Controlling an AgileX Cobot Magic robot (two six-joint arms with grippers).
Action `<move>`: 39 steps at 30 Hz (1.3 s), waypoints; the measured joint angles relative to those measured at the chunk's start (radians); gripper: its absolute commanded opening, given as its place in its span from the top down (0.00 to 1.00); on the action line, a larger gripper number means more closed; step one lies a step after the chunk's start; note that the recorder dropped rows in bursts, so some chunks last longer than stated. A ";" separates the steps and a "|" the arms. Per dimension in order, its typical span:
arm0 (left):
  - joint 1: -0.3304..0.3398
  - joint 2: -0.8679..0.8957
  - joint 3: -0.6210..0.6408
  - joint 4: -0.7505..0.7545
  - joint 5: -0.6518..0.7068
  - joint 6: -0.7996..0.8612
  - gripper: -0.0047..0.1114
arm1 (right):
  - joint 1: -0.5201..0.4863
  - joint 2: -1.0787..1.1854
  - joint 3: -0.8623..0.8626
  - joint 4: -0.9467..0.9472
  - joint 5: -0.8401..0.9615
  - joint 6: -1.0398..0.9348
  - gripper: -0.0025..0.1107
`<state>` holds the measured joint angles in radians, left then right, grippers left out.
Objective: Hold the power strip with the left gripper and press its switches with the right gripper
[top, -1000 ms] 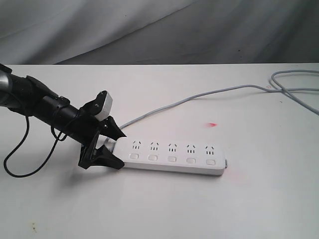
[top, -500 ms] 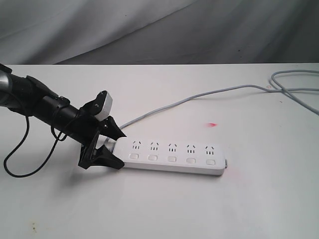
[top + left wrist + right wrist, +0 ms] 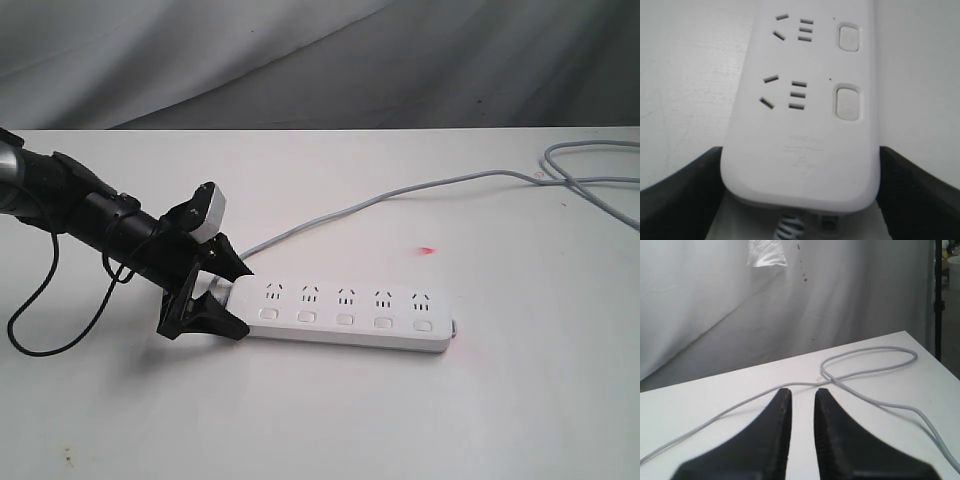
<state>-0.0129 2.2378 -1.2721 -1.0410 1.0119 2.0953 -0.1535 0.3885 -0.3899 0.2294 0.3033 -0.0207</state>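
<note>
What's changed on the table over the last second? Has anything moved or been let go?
Nothing visibly changed. The left pincer stays clamped on the end of the power strip. The strip lies in the same spot and its cord has not moved. No switch is being pressed.

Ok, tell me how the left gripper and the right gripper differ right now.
The left gripper has its jaws spread wide, while the right gripper has its jaws nearly together, with only a narrow gap. The left gripper clamps the end of the power strip, and the right gripper holds nothing. The left gripper is down at the table; the right gripper hangs above it, with only the cord ahead. Both have black jaws.
</note>
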 measured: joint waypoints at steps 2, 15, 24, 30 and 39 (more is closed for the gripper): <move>0.000 0.000 0.000 0.000 0.000 0.000 0.61 | 0.000 0.000 0.029 -0.003 -0.008 0.000 0.84; 0.000 0.000 0.000 0.000 0.000 0.000 0.61 | -0.007 -0.233 0.168 -0.124 0.017 0.000 0.84; 0.000 0.000 0.000 0.000 0.000 0.000 0.61 | -0.007 -0.346 0.366 -0.128 0.030 0.002 0.84; 0.000 0.000 0.000 0.000 0.000 0.000 0.61 | -0.007 -0.348 0.386 -0.128 0.034 0.006 0.84; 0.000 0.000 0.000 0.002 0.000 0.000 0.61 | -0.007 -0.383 0.386 -0.128 0.044 0.006 0.84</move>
<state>-0.0129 2.2378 -1.2721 -1.0393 1.0119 2.0953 -0.1602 0.0053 -0.0040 0.1010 0.3473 -0.0147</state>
